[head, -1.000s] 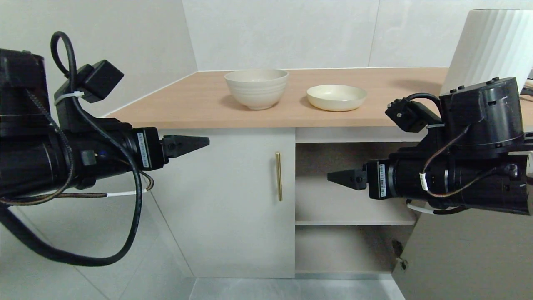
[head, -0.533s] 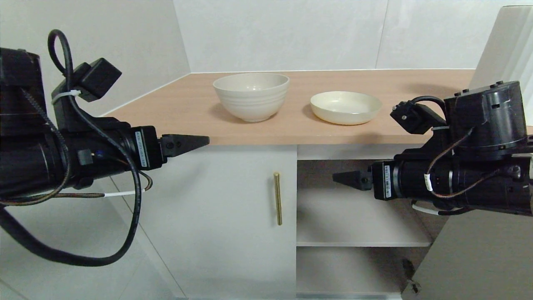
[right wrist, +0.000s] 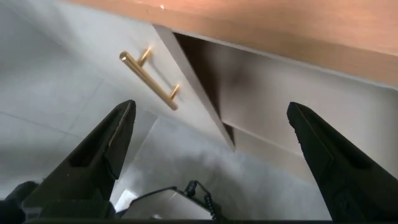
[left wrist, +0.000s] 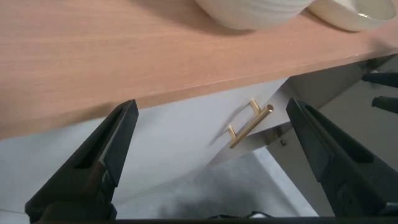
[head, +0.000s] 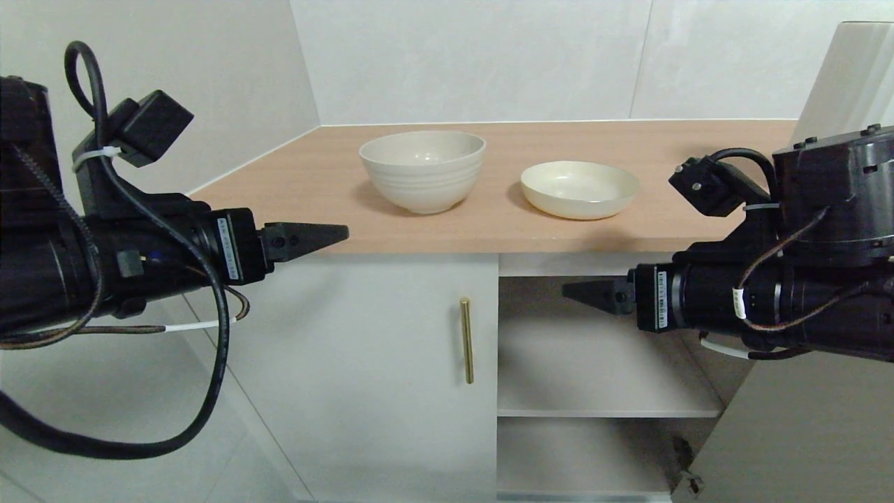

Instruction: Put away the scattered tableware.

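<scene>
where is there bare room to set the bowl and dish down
The open cupboard's middle shelf and bottom shelf are bare, between the closed door and the swung-open door. On the counter, the stretch left of the bowl is free; bowl and dish crowd the middle.

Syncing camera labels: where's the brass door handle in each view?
Head view: handle upright on the closed door, beside the open compartment, below the countertop.
Left wrist view: handle on the door, under the countertop edge.
Right wrist view: handle beside the open compartment.
Shared landmark: the countertop edge.
</scene>
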You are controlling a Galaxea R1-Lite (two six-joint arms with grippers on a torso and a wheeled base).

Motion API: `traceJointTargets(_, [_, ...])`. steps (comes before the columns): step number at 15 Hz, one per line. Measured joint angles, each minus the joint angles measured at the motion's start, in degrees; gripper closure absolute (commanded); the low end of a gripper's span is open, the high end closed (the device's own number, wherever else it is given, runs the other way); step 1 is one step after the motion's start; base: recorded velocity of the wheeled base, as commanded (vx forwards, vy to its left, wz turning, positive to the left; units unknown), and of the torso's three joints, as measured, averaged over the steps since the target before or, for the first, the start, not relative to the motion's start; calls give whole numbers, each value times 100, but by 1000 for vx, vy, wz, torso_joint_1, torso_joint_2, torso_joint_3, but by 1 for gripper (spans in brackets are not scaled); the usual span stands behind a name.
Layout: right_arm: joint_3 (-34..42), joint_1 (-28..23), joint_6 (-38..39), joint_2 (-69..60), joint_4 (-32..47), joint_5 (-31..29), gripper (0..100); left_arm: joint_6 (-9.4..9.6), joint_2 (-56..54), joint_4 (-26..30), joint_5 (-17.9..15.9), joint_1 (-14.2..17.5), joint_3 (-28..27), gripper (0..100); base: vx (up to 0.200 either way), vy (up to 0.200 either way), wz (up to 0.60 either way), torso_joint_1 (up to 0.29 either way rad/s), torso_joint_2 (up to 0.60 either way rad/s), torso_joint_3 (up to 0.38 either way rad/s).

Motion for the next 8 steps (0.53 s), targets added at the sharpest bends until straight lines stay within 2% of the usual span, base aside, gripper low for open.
traceJointTargets(4, [1,13,-11,-41,-11,2,0,0,35,-16,-15,-15,0,0,0,0,0,70,-513,-350])
traceJointTargets(8, [1,2,-9,-55,0,2,0,-2,104,-10,-30,-9,0,0,0,0,0,134,-460,-328])
